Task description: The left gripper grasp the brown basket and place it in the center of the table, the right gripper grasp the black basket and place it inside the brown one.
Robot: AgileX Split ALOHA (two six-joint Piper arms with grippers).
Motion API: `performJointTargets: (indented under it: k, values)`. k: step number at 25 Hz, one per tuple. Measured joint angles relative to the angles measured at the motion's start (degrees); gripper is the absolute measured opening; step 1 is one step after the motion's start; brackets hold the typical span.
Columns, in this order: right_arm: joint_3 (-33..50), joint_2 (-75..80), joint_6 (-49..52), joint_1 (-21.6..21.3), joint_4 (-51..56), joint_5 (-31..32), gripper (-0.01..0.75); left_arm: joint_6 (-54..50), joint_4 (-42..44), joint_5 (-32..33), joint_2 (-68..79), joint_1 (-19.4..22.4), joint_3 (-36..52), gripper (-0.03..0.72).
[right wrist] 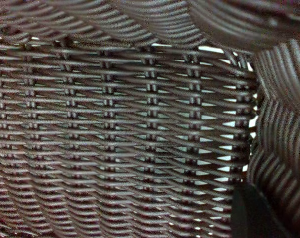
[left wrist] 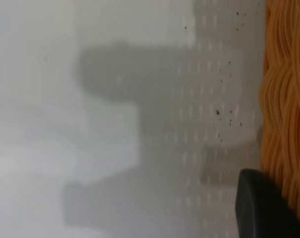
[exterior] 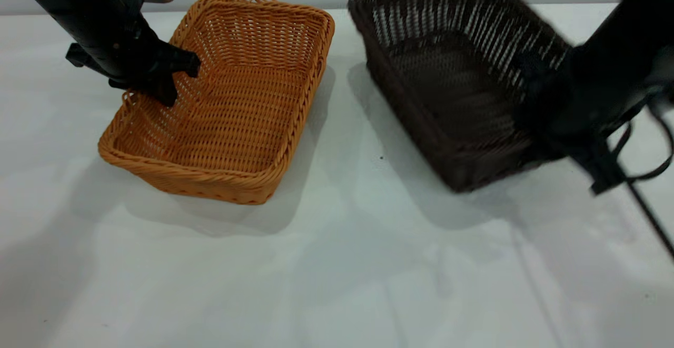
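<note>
Toward the far left of the white-grey table (exterior: 337, 264), the rectangular orange-tan woven wicker brown basket (exterior: 237, 111) sits flat, the left gripper (exterior: 167, 82) clamped over its left rim. Near the far right edge, the rectangular dark brown-black wicker black basket (exterior: 447, 90) hangs tilted, the right gripper (exterior: 545, 106) clamped on its right wall. Judging by that slant, the pinched weave could slip, or a low corner might catch the brown rim during nesting.

White table (exterior: 337, 264) w/ brown basket (exterior: 237, 127) flat on it; black basket (exterior: 447, 90) tilted
</note>
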Motion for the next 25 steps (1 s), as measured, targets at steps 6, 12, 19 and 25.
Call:
performJointTargets:
  k: [6,12,19,25]
  values:
    - [-3.21,-3.34,-12.06,-10.88,-9.47,11.1,0.094,13.14,-0.5,-3.13,0.0,-1.42,-0.13,0.075]
    - [-11.99,-3.49,-11.92,-18.68,-27.16,31.36,0.094,40.95,1.85,-8.23,0.11,-7.03,-0.44,0.075]
    - [-24.95,-3.5,-2.63,-23.46,-48.5,45.53,0.094,57.7,2.69,-13.34,2.44,-13.89,-1.14,0.075]
    - [-26.61,-3.5,2.02,-24.07,-59.07,49.23,0.093,60.35,3.75,-14.76,4.08,-18.17,-2.89,0.075]
